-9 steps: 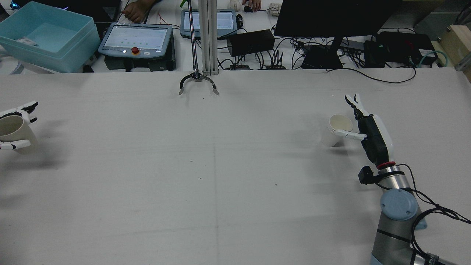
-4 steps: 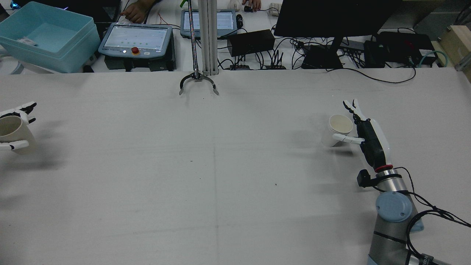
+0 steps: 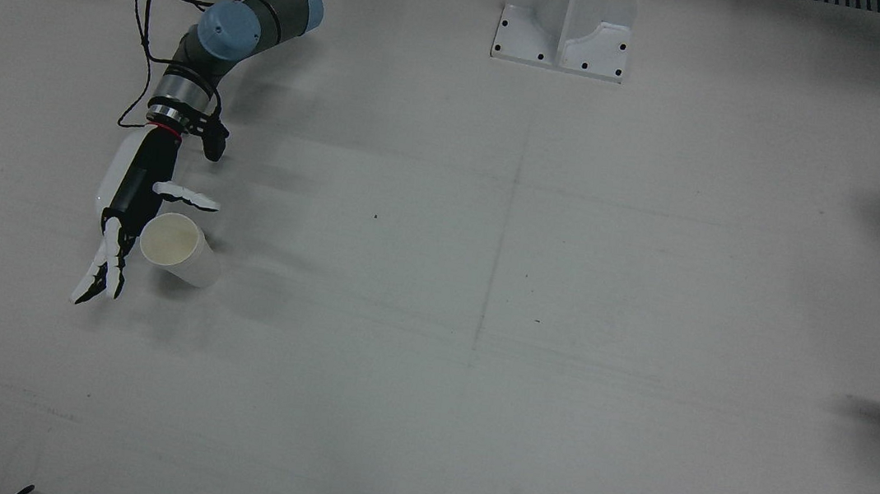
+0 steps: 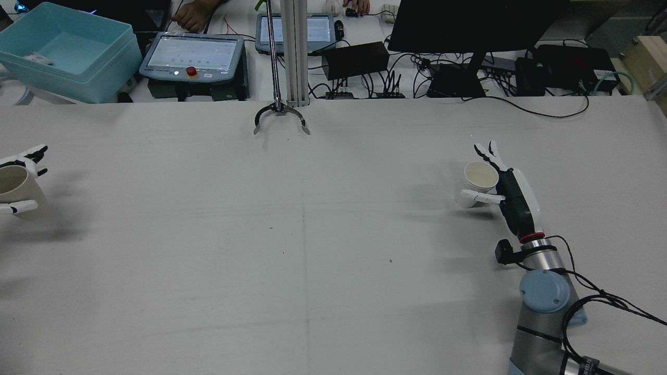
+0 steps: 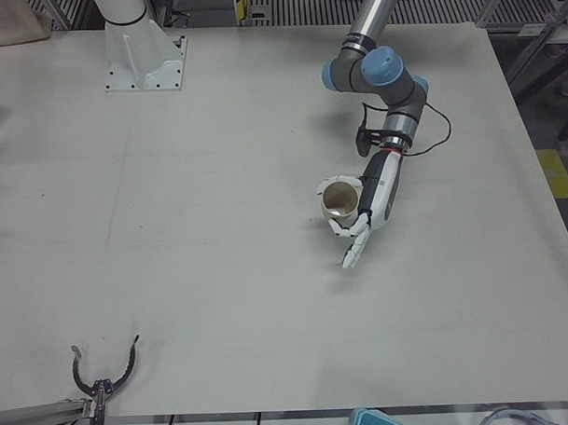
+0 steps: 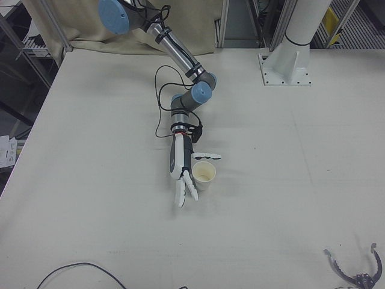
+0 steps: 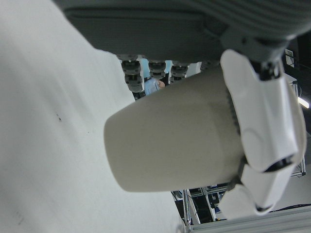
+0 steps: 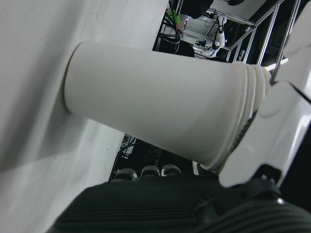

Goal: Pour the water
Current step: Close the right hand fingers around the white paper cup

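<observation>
Two white paper cups are in play. My left hand (image 5: 372, 198) is shut on the left cup (image 5: 338, 199), thumb on one side and fingers on the other. It sits at the far left edge of the rear view (image 4: 13, 190) and fills the left hand view (image 7: 184, 136). The right cup (image 4: 477, 182) stands on the table (image 4: 312, 234). My right hand (image 4: 513, 200) is open beside it. Its thumb lies in front of the cup and its straight fingers reach past the far side. The right cup also shows in the front view (image 3: 178, 250) and in the right hand view (image 8: 155, 111).
A metal claw tool (image 4: 280, 117) hangs at the table's far edge. Beyond that edge stand a blue bin (image 4: 68, 52), teach pendants, cables and a monitor. A white pedestal (image 3: 566, 17) is bolted at the robot's side of the table.
My right hand has moved left and closer around the right cup, which stays put. My left hand has drifted further left with its cup.
</observation>
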Controlling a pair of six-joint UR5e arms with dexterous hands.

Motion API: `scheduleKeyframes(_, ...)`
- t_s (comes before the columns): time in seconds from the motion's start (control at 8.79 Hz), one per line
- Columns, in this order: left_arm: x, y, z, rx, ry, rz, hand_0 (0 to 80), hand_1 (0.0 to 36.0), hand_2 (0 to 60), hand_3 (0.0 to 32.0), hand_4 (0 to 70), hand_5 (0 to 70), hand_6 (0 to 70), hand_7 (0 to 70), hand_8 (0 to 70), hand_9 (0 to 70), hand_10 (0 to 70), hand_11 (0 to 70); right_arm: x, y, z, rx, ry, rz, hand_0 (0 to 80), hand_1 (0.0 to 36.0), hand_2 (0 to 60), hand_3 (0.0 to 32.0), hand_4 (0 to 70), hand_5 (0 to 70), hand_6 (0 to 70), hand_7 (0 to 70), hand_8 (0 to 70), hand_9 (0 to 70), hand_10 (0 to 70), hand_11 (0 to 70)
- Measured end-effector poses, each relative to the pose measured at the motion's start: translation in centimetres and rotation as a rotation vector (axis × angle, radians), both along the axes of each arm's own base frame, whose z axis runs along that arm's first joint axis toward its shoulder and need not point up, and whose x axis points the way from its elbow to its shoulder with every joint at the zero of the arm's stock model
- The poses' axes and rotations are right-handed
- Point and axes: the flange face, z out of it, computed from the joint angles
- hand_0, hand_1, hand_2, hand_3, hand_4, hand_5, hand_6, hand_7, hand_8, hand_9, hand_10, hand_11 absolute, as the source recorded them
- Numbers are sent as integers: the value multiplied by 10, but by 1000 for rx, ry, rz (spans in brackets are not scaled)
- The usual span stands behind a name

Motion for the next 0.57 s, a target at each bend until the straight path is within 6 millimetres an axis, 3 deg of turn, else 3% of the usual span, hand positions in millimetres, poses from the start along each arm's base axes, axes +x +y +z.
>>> scheduleKeyframes(0.11, 0, 0, 0, -1, -1, 0, 486, 360, 600, 0, 313, 700, 63, 93, 45, 76, 81, 146, -3, -1, -3, 2, -1, -1, 454, 116, 95, 0, 59, 44, 15, 44, 12, 10, 3, 14)
scheduleKeyframes(0.23, 0, 0, 1, -2, -1, 1, 485, 360, 600, 0, 310, 700, 62, 92, 45, 75, 81, 147, -5, 0, -4, 3, -1, -4, 456, 115, 132, 0, 97, 157, 91, 245, 87, 158, 57, 93)
scheduleKeyframes(0.34, 0, 1, 2, -3, -2, 1, 484, 360, 600, 0, 308, 700, 61, 90, 44, 74, 81, 146, -8, 0, -4, 3, 0, -7, 455, 107, 176, 0, 146, 374, 199, 478, 247, 405, 135, 203)
scheduleKeyframes(0.46, 0, 1, 2, -3, -3, 1, 485, 360, 600, 0, 308, 700, 61, 88, 44, 74, 80, 146, -9, 1, -5, 4, 0, -9, 456, 103, 217, 0, 187, 535, 311, 663, 396, 592, 201, 296)
scheduleKeyframes(0.57, 0, 1, 2, -4, -3, 1, 485, 360, 600, 0, 308, 700, 61, 89, 44, 75, 81, 146, -11, 1, -7, 5, -2, -11, 469, 131, 281, 0, 213, 583, 374, 700, 468, 690, 241, 356)
